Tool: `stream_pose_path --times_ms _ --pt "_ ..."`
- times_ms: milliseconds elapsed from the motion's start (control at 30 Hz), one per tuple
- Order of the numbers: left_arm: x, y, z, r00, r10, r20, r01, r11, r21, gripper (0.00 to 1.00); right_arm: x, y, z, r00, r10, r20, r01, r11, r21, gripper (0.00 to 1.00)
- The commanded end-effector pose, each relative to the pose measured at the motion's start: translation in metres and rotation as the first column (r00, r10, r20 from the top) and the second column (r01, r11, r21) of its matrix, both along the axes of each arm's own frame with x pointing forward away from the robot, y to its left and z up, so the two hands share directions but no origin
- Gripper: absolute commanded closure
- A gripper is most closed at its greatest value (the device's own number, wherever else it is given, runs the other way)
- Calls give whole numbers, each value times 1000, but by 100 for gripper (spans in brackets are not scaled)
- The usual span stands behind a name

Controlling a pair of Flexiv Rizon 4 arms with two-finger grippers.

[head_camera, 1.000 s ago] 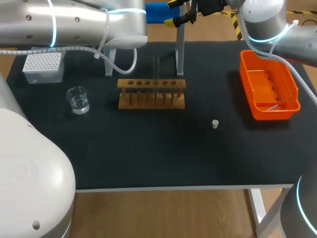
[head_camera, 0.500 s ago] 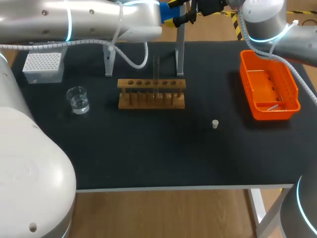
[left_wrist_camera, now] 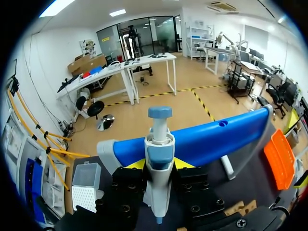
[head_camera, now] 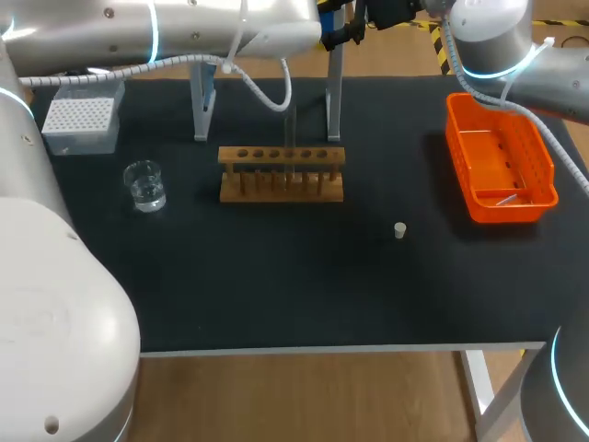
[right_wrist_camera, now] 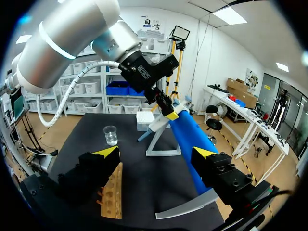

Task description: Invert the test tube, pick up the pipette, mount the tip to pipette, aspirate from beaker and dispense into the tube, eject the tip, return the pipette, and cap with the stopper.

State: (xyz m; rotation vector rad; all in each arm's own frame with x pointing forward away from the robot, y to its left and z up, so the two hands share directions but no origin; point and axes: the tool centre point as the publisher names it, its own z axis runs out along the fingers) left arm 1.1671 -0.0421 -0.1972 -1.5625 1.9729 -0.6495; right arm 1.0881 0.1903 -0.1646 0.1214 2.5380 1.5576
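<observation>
My left gripper (left_wrist_camera: 159, 164) is shut on the white and blue pipette (left_wrist_camera: 159, 168), which it holds tilted just in front of the blue bar of the pipette stand (left_wrist_camera: 211, 137). The right wrist view shows that same pipette (right_wrist_camera: 158, 122) under my left arm's gripper at the stand's bar (right_wrist_camera: 187, 137). My right gripper (right_wrist_camera: 156, 156) is open and empty at the stand's end, at the table's back (head_camera: 324, 23). A clear test tube (head_camera: 290, 129) stands in the wooden rack (head_camera: 281, 175). The beaker (head_camera: 144, 184), white tip box (head_camera: 81, 124) and small stopper (head_camera: 399, 230) sit on the black table.
An orange bin (head_camera: 502, 166) at the right holds a small white piece. The stand's two legs (head_camera: 334, 101) rise behind the rack. My left arm (head_camera: 184, 32) spans the table's back edge.
My left arm has swung to the right along the back of the table, toward the stand's top. The right arm and the things on the table have not moved.
</observation>
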Motion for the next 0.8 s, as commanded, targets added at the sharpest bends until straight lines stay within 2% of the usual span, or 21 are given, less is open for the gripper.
stream_pose_path --times_ms 33,100,533,800 --pt "2 1 -1 999 12 -46 -12 1000 -1 84 1 -1 1 1000 4 -4 -4 1000 -5 0" --pt "1 1 -1 999 19 -48 -19 1000 -1 0 1 -1 1 1000 4 -4 -4 1000 -5 0" --pt "-17 1 9 998 36 -42 -37 999 -10 0 1 -1 1 1000 4 -4 -4 1000 -5 0" --pt "-45 -4 23 1000 10 -13 -11 999 -42 0 1 -1 1 1000 4 -4 -4 1000 -5 0"
